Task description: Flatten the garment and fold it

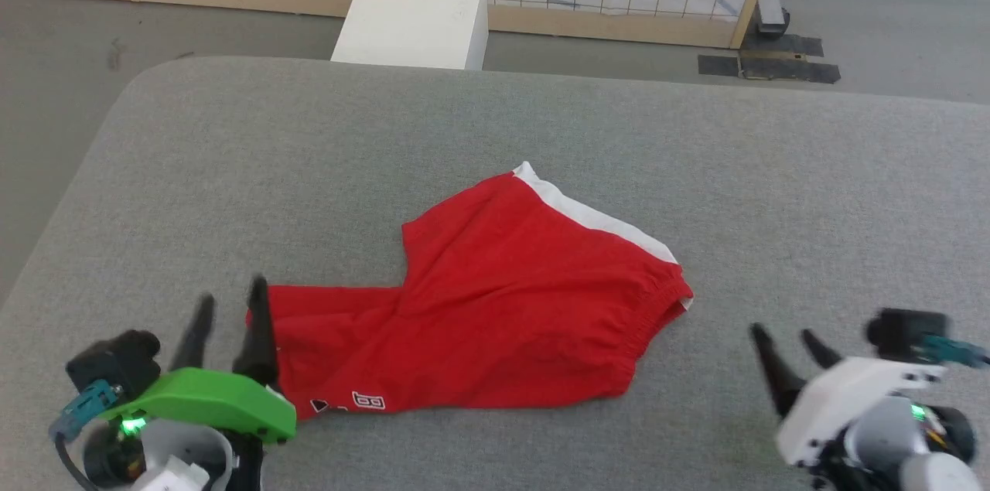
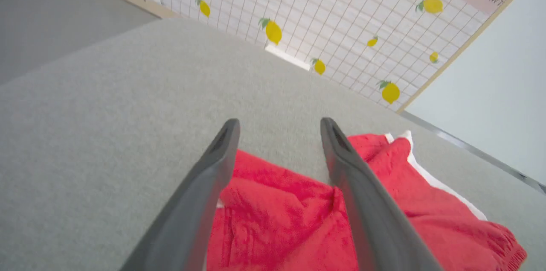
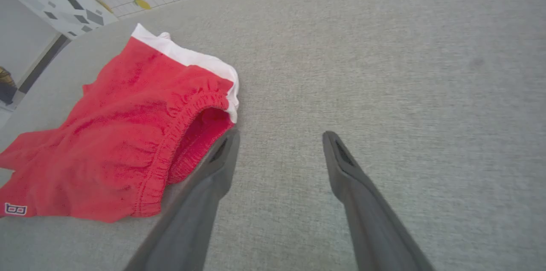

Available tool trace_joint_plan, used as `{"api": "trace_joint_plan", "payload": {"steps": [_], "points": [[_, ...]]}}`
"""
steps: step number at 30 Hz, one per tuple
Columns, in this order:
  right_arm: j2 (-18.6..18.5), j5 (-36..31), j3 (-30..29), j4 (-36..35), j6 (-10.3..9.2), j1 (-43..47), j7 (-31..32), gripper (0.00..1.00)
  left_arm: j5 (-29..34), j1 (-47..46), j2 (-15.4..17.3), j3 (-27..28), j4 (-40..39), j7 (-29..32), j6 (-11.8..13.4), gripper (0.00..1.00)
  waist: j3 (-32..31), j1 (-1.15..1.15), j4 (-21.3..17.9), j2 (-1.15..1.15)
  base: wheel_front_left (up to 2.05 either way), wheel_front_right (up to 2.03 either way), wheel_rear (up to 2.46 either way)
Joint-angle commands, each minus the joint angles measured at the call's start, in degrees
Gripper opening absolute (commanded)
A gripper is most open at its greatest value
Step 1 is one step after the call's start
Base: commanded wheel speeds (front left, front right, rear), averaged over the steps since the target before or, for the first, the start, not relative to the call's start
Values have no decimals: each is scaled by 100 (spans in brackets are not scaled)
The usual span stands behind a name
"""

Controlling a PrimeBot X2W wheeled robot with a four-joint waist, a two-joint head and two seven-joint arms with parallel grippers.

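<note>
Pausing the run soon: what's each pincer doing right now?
Left pincer: open, holding nothing, at the red shorts' leg end.
Right pincer: open, holding nothing.

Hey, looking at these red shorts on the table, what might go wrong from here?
1. The shorts lie creased where the legs meet; folding now would likely trap that.
2. The open left gripper stands at one leg's end; closing might pinch only the top layer.
3. The open right gripper is off the waistband; a one-sided pull could drag the shorts.
</note>
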Motion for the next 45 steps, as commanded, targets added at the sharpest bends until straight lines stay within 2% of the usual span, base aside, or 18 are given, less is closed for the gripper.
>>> {"api": "trace_joint_plan", "payload": {"steps": [1,4,6,13,19,20,21,22,27,32,34,38,42,43,44,45], "points": [[7,-84,150,114,-8,-155,111,100,242,-120,32,-30,15,-352,-70,100,40,0,-13,0,0,0,0],[7,-178,578,473,-8,-433,398,100,789,-174,64,-179,132,-1085,-138,100,140,0,-18,0,0,0,0],[7,-245,804,709,-8,-674,490,100,993,-192,23,-265,198,-1257,-180,100,232,0,-6,0,0,0,0],[7,-320,1343,1563,-8,-1539,607,100,1289,-357,-252,-284,318,-1405,-227,100,565,0,208,0,0,0,0],[7,-377,1496,2124,-8,-1917,631,100,1367,-497,-417,-259,405,-1417,-327,100,775,0,344,0,0,0,0],[7,-365,1504,2188,-8,-1949,616,70,1377,-510,-437,-251,416,-1417,-342,100,784,0,349,0,0,0,0],[7,-326,1511,2234,-8,-1983,549,6,1395,-520,-462,-238,425,-1418,-356,100,792,0,350,0,0,0,0],[7,-288,1533,2268,-8,-1997,513,0,1408,-523,-480,-223,429,-1418,-365,100,797,0,344,0,0,0,0],[7,-128,1512,2254,-8,-1923,392,0,1454,-522,-559,-170,439,-1419,-462,100,716,0,232,0,0,0,0],[-106,-148,1190,1703,-8,-1519,658,0,1479,-489,-581,-229,478,-1419,-582,100,564,0,45,0,0,0,0],[-371,-202,945,1350,-8,-1278,933,0,1482,-469,-559,-254,507,-1418,-614,100,516,0,-41,0,0,0,0],[-831,-446,74,742,-8,-895,1414,0,1504,-449,-520,-303,538,-1384,-627,100,451,0,-206,0,0,0,0],[-788,-677,-691,512,-8,-716,1729,0,1500,-452,-495,-343,564,-1323,-633,100,409,0,-346,0,0,0,0],[-705,-724,-840,494,-8,-703,1741,10,1492,-453,-497,-357,575,-1296,-633,100,402,0,-382,0,0,0,0],[-628,-753,-935,470,-8,-705,1710,100,1487,-454,-499,-369,584,-1268,-628,100,400,0,-415,0,0,0,0],[-513,-753,-1034,427,-8,-724,1630,100,1476,-452,-497,-373,587,-1235,-619,100,398,0,-467,0,0,0,0]]}}
